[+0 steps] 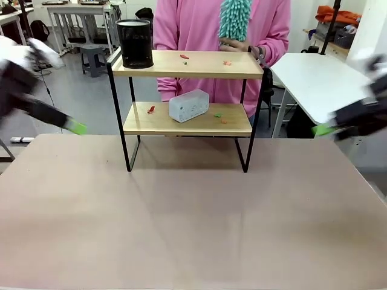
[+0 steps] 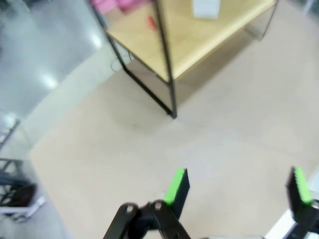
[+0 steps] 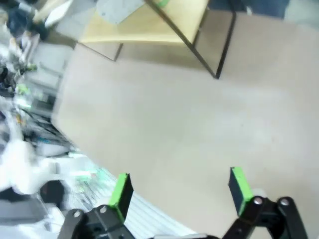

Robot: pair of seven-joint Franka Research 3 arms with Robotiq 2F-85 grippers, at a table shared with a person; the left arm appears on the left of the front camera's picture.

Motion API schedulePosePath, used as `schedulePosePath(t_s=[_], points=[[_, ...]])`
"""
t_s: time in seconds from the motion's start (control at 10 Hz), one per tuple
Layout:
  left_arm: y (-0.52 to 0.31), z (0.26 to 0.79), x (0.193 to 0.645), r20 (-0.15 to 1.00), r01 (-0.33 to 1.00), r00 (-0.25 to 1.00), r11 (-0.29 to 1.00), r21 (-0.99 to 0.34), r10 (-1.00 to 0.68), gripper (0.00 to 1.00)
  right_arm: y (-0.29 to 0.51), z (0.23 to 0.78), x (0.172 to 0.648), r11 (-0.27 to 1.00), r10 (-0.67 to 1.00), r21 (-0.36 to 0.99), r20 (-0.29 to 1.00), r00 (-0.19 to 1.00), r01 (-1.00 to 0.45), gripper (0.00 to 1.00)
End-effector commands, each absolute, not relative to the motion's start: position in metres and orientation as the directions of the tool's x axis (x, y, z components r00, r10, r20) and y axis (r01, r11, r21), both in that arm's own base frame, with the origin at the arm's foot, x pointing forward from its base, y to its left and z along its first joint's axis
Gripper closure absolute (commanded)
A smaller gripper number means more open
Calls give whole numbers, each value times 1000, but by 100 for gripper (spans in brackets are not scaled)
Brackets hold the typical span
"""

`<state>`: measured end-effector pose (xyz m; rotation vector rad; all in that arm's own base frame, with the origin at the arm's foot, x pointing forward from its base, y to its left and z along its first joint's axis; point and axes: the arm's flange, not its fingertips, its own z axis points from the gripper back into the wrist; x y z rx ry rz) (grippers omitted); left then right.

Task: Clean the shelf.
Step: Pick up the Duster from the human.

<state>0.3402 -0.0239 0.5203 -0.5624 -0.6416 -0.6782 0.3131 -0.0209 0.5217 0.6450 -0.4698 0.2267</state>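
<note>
While the near half of the worktop (image 1: 193, 223) lies bare, the two arms sit out wide by its side edges. Left gripper (image 2: 238, 188): jaws spread, nothing between the green pads, hanging near the left edge with a shelf leg ahead of it. Right gripper (image 3: 180, 189): same story, wide apart and empty, near the right edge.

Move up the table and there's the shelf (image 1: 199, 72), standing square on its four legs at the middle of the far edge. On the lower board, a translucent plastic box (image 1: 188, 105) sits near the middle with small coloured scraps (image 1: 151, 109) either side of it. Up top, a black canister (image 1: 135, 43) stands at the left end, and a few more bits lie along the board.

Behind it all, a person's hand (image 1: 239, 45) is clasped round the handle of a teal fluffy duster (image 1: 234, 18), held upright just behind the top board's right half.

My read on the shelf: stiff but light on that thin frame, likely to skid on this smooth top or rock if pushed high, especially with the canister aboard. The best hold looks like a black upright or a board's front lip, one gripper steadying while the boards get swept.
</note>
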Motion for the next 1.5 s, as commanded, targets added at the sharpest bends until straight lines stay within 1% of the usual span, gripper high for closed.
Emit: schedulePosePath(t_s=[0.0, 0.1, 0.2, 0.3, 0.4, 0.5, 1.4], points=[[91, 481, 306, 714, 573, 698, 639, -513, -53, 0, -148, 474, 256, 482, -444, 874, 307, 841, -65, 0], [138, 460, 304, 688, 500, 703, 561, -660, 183, 0, -186, 445, 242, 333, -568, 942, 226, 791, -30, 0], [174, 430, 298, 612, 432, 663, 447, -783, 431, 0, -209, 416, 229, 215, -642, 977, 140, 753, 2, 0], [194, 403, 295, 524, 378, 616, 363, -852, 588, 0, -214, 390, 222, 167, -689, 985, 83, 720, 46, 0], [198, 377, 301, 414, 268, 612, 316, -910, 674, 0, -211, 374, 217, 162, -710, 983, 52, 703, 91, 0], [207, 439, 281, 650, 444, 710, 544, -713, 272, 0, -241, 427, 202, 412, -510, 911, 224, 831, 7, 0], [207, 439, 281, 650, 444, 710, 544, -713, 272, 0, -241, 427, 202, 412, -510, 911, 224, 831, 7, 0]])
